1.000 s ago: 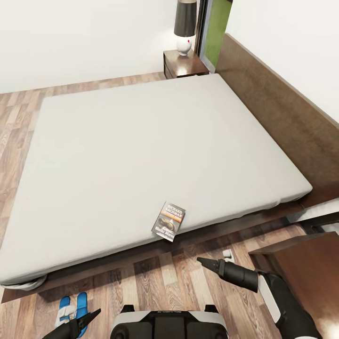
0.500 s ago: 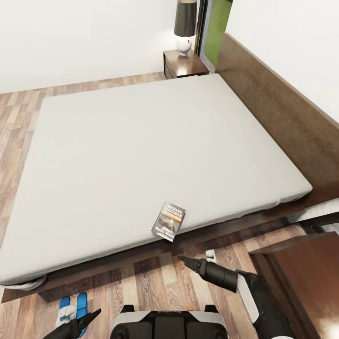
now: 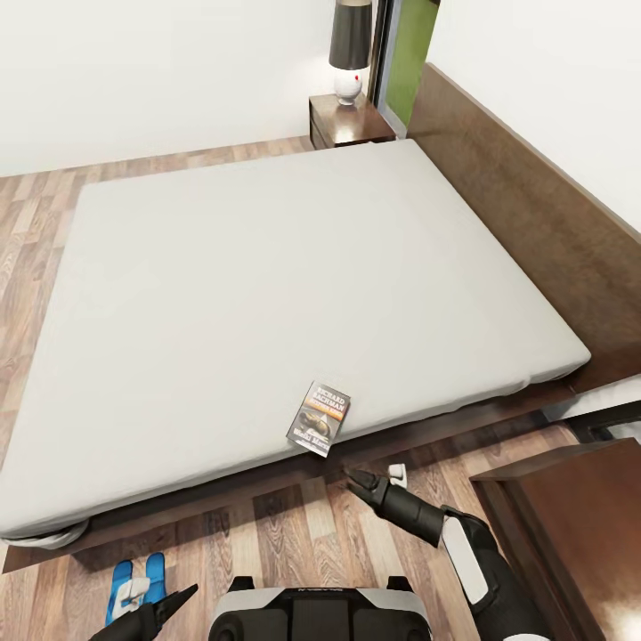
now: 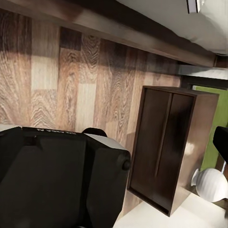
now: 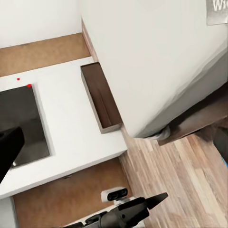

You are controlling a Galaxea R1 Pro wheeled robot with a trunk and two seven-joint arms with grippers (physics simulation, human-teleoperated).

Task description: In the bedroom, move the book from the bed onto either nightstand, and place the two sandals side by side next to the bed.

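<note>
The book (image 3: 319,418) lies at the bed's (image 3: 267,294) near edge, just beyond the right pincer (image 3: 358,482), whose fingers look open and empty. Two blue sandals (image 3: 135,585) sit beside the bed near the left pincer (image 3: 182,598), whose opening I cannot tell.

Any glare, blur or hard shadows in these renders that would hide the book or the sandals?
Head view: sharp and evenly lit; the book reads clearly on the mattress of the bed, and the sandals sit in soft shade on the floor. A mild sheen shows on the nightstand. Left wrist view: reasonably lit and clear in contrast. Right wrist view: bright, flat white surfaces with little shading.
</note>
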